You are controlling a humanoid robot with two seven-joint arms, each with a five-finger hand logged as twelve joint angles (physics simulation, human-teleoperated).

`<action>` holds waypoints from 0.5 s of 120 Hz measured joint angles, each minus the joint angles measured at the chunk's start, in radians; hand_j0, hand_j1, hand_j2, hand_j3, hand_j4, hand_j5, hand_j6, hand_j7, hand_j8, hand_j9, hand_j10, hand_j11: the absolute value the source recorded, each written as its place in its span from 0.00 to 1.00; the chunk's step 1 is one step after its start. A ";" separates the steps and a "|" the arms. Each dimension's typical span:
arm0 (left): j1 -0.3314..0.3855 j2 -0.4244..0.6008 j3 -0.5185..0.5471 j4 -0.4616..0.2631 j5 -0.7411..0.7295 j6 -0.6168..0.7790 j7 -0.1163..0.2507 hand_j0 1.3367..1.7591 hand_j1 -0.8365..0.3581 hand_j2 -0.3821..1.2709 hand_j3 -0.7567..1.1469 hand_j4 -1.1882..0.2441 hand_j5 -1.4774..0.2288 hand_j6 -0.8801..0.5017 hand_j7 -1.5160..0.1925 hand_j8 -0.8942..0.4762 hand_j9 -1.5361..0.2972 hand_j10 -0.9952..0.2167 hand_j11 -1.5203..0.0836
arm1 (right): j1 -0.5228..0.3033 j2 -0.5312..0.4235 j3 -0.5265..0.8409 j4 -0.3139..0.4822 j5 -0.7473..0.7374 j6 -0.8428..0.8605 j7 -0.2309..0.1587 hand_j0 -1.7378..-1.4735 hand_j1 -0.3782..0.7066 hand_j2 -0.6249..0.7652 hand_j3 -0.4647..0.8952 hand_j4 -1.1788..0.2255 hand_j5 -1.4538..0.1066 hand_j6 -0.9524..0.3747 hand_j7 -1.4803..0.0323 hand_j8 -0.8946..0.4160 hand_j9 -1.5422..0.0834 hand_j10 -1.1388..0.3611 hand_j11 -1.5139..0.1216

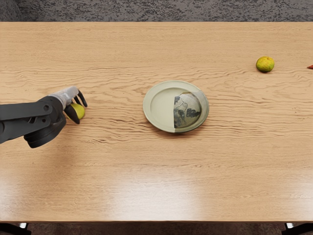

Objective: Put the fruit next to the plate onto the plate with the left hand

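Note:
A pale green plate [159, 103] lies in the middle of the wooden table, its right half carrying a dark patterned patch. A small yellow-green fruit [79, 111] sits on the table well to the left of the plate. My left hand [76, 105] comes in from the left edge, its dark fingers curled over and around this fruit, which it partly hides. Fruit and hand are low on the table surface. Far to the right, near the back, rests a second yellow-green fruit [265, 64].
A small red object [310, 66] peeks in at the right edge beside the far fruit. The table's front edge runs along the bottom, with dark floor beyond the back edge.

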 joint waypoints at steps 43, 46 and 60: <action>-0.015 0.004 -0.113 0.000 -0.135 -0.018 0.002 0.75 0.53 0.40 0.40 0.35 0.32 0.28 0.34 0.31 0.33 0.30 0.37 | 0.000 0.000 0.000 0.000 0.000 0.000 0.000 0.30 0.04 0.45 0.34 0.83 0.92 0.71 0.97 0.67 0.94 0.75 0.91; -0.020 0.003 -0.123 0.000 -0.153 -0.020 0.002 0.75 0.53 0.38 0.40 0.35 0.32 0.28 0.33 0.31 0.32 0.30 0.37 | 0.000 0.000 0.000 0.000 0.000 0.000 0.000 0.30 0.04 0.45 0.34 0.83 0.92 0.71 0.97 0.67 0.94 0.75 0.91; -0.020 0.001 -0.206 0.000 -0.230 -0.055 0.002 0.75 0.51 0.41 0.40 0.35 0.31 0.29 0.33 0.33 0.32 0.31 0.36 | 0.000 0.000 0.000 -0.001 0.000 0.000 0.000 0.30 0.04 0.45 0.34 0.83 0.92 0.71 0.97 0.67 0.94 0.75 0.91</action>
